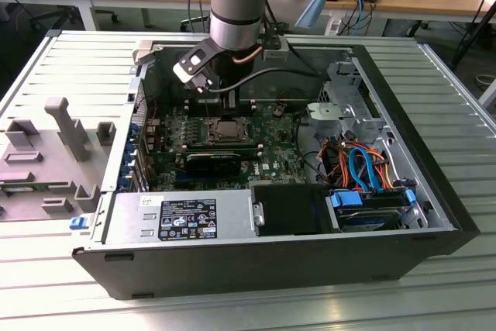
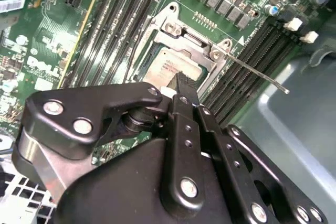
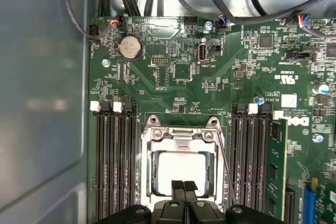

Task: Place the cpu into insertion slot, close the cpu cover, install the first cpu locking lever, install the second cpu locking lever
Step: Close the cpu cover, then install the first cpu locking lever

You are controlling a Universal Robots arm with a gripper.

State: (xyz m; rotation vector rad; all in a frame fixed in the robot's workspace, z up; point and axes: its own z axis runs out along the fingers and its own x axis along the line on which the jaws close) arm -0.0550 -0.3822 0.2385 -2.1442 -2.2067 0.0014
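The cpu (image 3: 184, 166) lies silver top up in the insertion slot (image 3: 148, 125), which sits on the green board between memory slots. The cpu cover (image 3: 181, 136) lies flat over it, and its window frames the chip. My gripper (image 3: 184, 186) is shut with nothing held, its tips over the chip's edge near the cover's rim. In the second wrist view the gripper (image 2: 184, 85) points down at the cpu (image 2: 170, 69) and cover (image 2: 184, 32). One thin locking lever (image 2: 257, 74) sticks out, raised from the socket's corner. The socket (image 1: 225, 128) lies under the arm in the exterior view.
Long black memory slots (image 3: 113, 166) flank the socket on both sides. A black card (image 1: 213, 162) sits in front of it. The power supply (image 1: 178, 218), the drive cage with cables (image 1: 364, 168) and the case walls (image 1: 434, 153) enclose the board. A grey fixture tray (image 1: 54, 153) lies outside.
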